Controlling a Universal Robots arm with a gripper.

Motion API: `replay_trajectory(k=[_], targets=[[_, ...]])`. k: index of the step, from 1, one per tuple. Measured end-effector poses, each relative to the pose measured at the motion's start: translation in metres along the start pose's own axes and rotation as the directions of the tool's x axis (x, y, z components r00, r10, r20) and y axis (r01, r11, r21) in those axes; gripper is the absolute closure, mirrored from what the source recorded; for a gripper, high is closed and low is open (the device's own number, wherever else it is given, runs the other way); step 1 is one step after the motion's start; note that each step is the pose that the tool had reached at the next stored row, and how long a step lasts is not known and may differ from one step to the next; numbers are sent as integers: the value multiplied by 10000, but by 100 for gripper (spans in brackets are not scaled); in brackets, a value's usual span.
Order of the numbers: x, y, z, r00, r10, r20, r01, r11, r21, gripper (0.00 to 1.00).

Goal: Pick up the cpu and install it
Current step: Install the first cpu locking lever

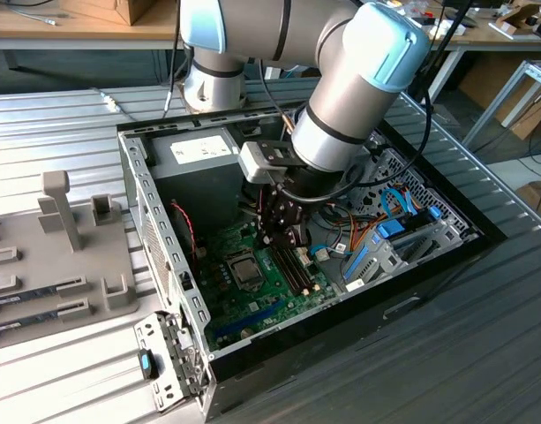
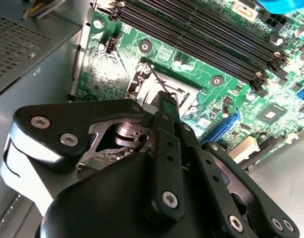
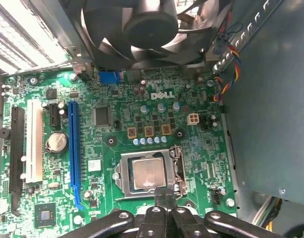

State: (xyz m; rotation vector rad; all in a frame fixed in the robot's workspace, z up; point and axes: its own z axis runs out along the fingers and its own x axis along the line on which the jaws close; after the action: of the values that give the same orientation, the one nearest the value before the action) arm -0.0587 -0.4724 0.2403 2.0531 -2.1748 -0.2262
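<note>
The first wrist view looks straight down on the green motherboard [image 3: 117, 148], where the cpu [image 3: 149, 174], a small flat square chip with a silvery-grey metal top, lies seated inside its metal-framed socket [image 3: 149, 173]. The black two-fingered gripper [image 3: 165, 196] hangs just above the edge of that socket, its fingers pressed together with nothing between them. A long blue expansion slot [image 3: 73, 148] and a round silver coin battery [image 3: 56, 142] sit to one side of the socket, and a black bladed fan [image 3: 142, 29] lies beyond it.

In the exterior view the silver and light-blue robot arm [image 1: 358, 79] reaches down into the open black computer case [image 1: 385, 300], with the gripper [image 1: 283, 237] hovering beside the socket [image 1: 244, 269] and a grey power-supply box [image 1: 195, 163] close by. In the second wrist view the gripper tip [image 2: 167, 106] points at the socket frame [image 2: 161, 87].
</note>
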Motion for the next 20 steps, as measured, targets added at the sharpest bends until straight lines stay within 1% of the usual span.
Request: replay_trajectory(k=[1, 2, 4, 5, 6, 7, 10, 11, 13, 15, 20], targets=[[-1, 2, 0, 9999, -25, 119, 25, 10000, -7, 89], [-1, 3, -1, 9995, -61, 296, 61, 10000, -18, 89], [-2, 2, 0, 9988, -100, 483, 101, 9999, -27, 89], [-2, 1, -1, 9981, -124, 602, 126, 9999, -33, 89], [-3, 0, -1, 9976, -141, 685, 144, 9999, -36, 89], [-3, 1, -1, 9972, -150, 733, 153, 9999, -38, 89], [14, -2, -1, 9972, -153, 736, 156, 9999, -39, 89], [32, -3, -1, 9972, -152, 736, 155, 9999, -39, 89], [58, -45, -10, 9972, -148, 735, 155, 9998, -81, 89], [69, -49, -11, 9972, -148, 736, 154, 9998, -82, 89], [140, -53, -12, 9972, -148, 734, 154, 9998, -83, 89]])
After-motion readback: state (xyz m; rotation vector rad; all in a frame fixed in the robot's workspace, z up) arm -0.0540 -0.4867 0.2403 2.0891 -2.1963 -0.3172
